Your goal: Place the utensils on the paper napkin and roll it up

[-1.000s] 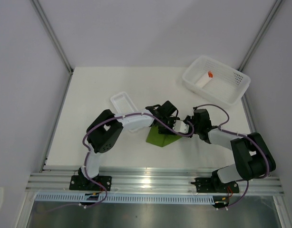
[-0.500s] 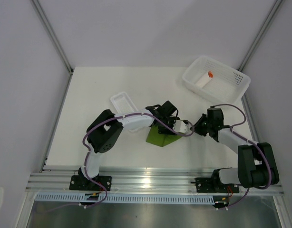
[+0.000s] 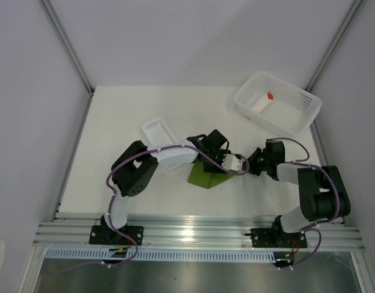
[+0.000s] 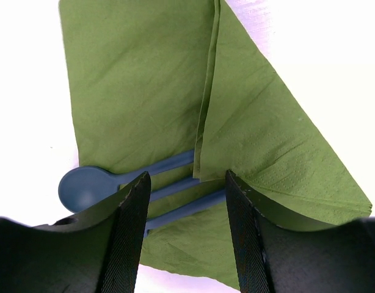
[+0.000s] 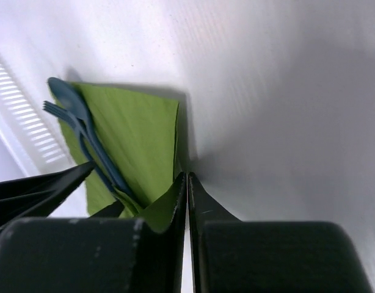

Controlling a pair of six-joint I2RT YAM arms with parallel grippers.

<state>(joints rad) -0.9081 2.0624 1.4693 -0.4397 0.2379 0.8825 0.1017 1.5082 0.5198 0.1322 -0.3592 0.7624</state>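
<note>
Mid-roll: left fingers (image 4: 129, 232) straddle the utensils (image 4: 169, 186) half-open, right fingers (image 5: 206, 213), closed, are empty beside a flap of the paper napkin (image 4: 138, 79), which next needs drawing across.

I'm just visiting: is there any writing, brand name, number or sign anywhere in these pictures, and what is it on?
None can be read.
No print shows on the green napkin, the blue spoon, the white basket or the small white tray.
The small coloured spots by the arm bases are too small to tell whether they carry text.
</note>
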